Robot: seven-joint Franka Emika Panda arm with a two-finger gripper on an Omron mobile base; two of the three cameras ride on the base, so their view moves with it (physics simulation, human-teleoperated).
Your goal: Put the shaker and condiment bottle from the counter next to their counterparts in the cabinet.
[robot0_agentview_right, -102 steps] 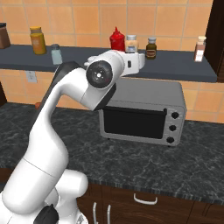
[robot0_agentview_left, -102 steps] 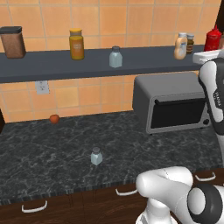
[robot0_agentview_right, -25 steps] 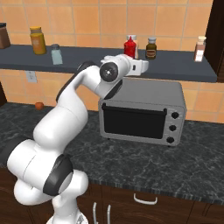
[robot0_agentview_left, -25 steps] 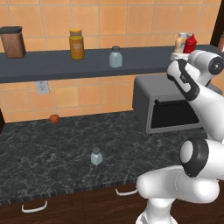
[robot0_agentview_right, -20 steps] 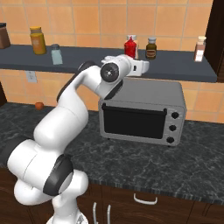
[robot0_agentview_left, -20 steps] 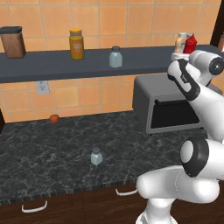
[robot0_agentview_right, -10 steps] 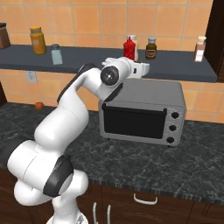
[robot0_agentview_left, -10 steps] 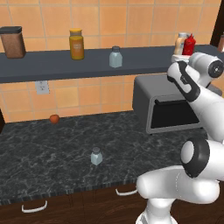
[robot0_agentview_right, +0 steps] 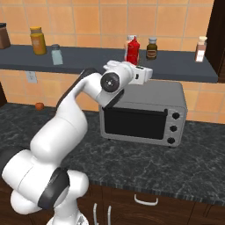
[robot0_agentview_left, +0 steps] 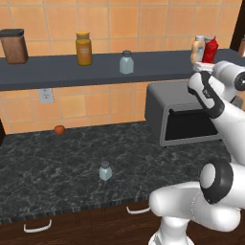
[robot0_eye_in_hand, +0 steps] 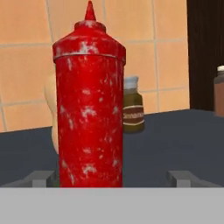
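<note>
Left base view: your red bottle (robot0_agentview_left: 210, 50) stands on the shelf (robot0_agentview_left: 72, 69) beside the beige bottle (robot0_agentview_left: 198, 49); shaker (robot0_agentview_left: 105, 171) waits on the table (robot0_agentview_left: 48, 162).

Hand view: fingers (robot0_eye_in_hand: 113, 178) spread wide, clear of it. Placement looks done; back straight out, then fetch the shaker.

I can read nothing. The small brown jar (robot0_eye_in_hand: 132, 106) behind the red bottle (robot0_eye_in_hand: 89, 105) carries a pale-edged brown label with a line of print, too blurred for me to make out.
</note>
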